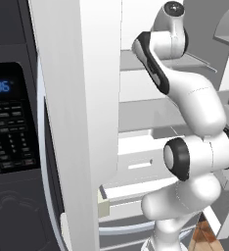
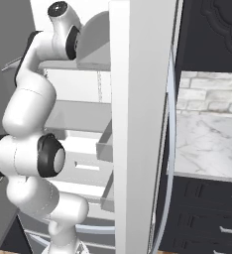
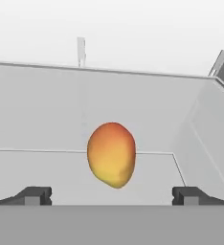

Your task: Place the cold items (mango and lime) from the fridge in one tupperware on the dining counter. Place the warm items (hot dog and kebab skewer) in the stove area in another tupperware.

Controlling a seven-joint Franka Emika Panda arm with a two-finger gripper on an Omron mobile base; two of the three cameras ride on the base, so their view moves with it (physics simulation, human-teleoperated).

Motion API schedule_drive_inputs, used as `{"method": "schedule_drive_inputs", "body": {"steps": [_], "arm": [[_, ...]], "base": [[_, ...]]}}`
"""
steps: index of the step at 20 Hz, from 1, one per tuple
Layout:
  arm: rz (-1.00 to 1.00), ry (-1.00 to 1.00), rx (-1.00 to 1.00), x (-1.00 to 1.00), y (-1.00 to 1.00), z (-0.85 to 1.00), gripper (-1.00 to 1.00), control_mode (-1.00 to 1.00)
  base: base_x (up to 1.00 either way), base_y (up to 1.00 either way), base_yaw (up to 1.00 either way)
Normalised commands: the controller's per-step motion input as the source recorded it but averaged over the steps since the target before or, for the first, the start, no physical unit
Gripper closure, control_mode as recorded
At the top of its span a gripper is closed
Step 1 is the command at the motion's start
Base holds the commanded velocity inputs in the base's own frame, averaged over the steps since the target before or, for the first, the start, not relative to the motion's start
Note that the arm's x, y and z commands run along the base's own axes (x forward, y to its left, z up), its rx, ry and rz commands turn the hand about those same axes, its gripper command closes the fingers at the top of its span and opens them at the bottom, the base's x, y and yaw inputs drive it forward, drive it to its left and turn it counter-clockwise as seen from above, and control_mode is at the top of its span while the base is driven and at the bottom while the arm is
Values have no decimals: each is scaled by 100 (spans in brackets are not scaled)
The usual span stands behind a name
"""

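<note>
Hand reaching into the open fridge toward one mango

In the hand view the hand (image 3: 112, 195) has its two fingertips (image 3: 35, 195) spread wide apart, holding nothing, with the single orange-yellow mango (image 3: 111, 154) between and beyond them, untouched, on a pale fridge shelf (image 3: 47, 172) near its back wall. From both base views the white fridge door (image 1: 80, 98) and the arm (image 1: 194, 108) hide the hand and the mango; the fridge's drawers (image 1: 136, 166) are partly cut off. A marble counter (image 2: 207, 144) lies right of the fridge.
</note>
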Motion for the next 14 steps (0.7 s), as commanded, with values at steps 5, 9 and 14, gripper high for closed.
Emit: {"method": "schedule_drive_inputs", "body": {"steps": [5, 9, 14], "arm": [[0, -2, 11, 18, 0, -18, -100, -100], [0, 6, 20, 38, 0, 0, -100, -100], [0, 1, 8, 25, -4, 0, -100, -100]], "base": [[0, 0, 0], [0, 0, 0], [0, 0, 0]]}}
